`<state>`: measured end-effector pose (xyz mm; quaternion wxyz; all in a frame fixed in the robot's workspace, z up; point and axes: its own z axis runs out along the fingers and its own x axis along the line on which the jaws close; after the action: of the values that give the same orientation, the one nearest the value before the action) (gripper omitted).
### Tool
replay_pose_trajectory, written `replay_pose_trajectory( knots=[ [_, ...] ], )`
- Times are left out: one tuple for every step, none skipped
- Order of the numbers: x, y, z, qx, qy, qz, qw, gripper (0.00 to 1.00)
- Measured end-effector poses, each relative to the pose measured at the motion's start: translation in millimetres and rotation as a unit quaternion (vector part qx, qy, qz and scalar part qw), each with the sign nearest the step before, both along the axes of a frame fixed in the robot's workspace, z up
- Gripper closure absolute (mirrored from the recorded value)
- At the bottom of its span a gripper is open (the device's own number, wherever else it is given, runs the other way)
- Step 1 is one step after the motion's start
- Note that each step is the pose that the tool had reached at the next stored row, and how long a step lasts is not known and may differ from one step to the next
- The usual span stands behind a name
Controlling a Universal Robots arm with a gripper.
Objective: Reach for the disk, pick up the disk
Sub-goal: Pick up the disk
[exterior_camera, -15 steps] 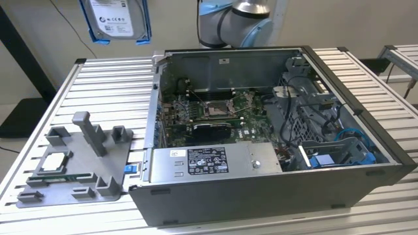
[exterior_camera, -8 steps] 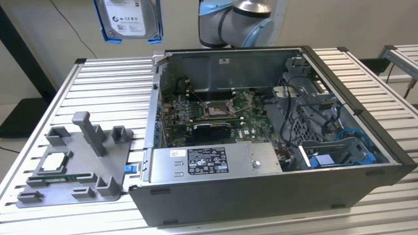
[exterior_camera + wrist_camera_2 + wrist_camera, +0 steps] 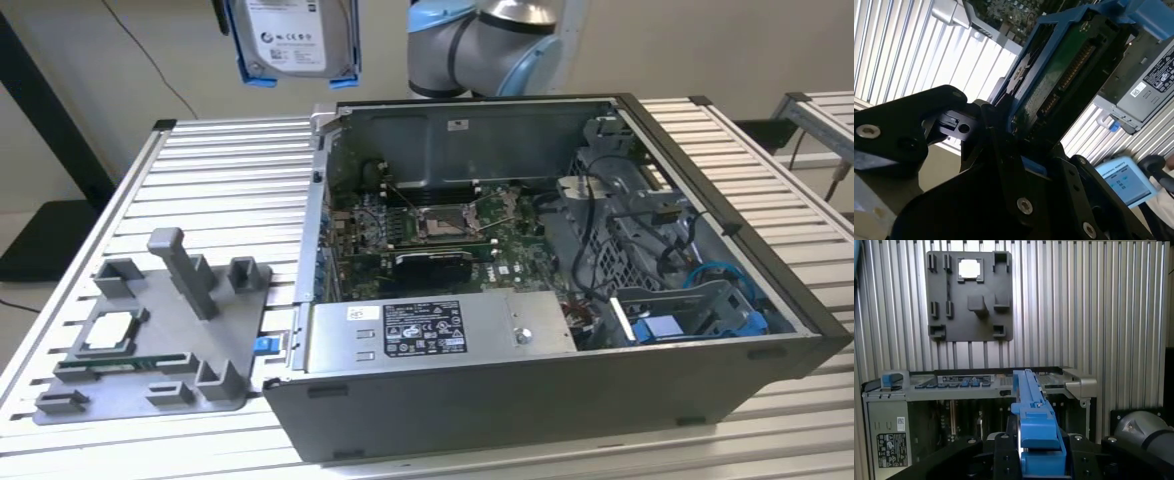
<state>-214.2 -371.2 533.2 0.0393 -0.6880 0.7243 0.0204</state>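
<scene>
The flat silver-grey metal disk with a white label and bright blue plastic bracket (image 3: 291, 35) hangs high above the open dark grey computer case (image 3: 534, 400), over its far corner on the exterior view's left. The black gripper (image 3: 1036, 456) pinches it edge-on, jaws pressed against the bracket's sides. Reaching looks finished and the pick-up looks done. Any further move calls for a firm squeeze, well clear of the case.

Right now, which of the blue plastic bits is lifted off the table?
The blue frame around the disk, clamped in the gripper up in the air. The small blue tab and the blue bay sit down at the computer case.
</scene>
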Motion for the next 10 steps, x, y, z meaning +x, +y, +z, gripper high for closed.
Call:
replay_pose_trajectory(
  knots=[
    [3.6, 0.0, 0.0, 0.0000, 0.0001, 0.000, 1.0000, 1.00],
    [7.1, 0.0, 0.0, 0.0000, 0.0001, 0.000, 1.0000, 1.00],
    [10.5, 0.0, 0.1, 0.0000, 0.0002, 0.000, 1.0000, 1.00],
    [14.0, 0.0, 0.1, 0.0000, 0.0002, 0.000, 1.0000, 1.00],
    [17.4, 0.0, 0.1, 0.0000, 0.0003, 0.000, 1.0000, 1.00],
    [20.7, 0.0, 0.1, 0.0000, 0.0004, 0.000, 1.0000, 1.00],
    [24.2, 0.0, 0.1, 0.0000, 0.0003, 0.000, 1.0000, 1.00],
    [27.9, 0.0, 0.1, 0.0000, 0.0004, 0.000, 1.0000, 1.00],
    [31.1, 0.0, 0.1, 0.0000, 0.0005, 0.000, 1.0000, 1.00],
    [34.6, 0.0, 0.2, 0.0000, 0.0006, 0.000, 1.0000, 1.00]
  ],
)
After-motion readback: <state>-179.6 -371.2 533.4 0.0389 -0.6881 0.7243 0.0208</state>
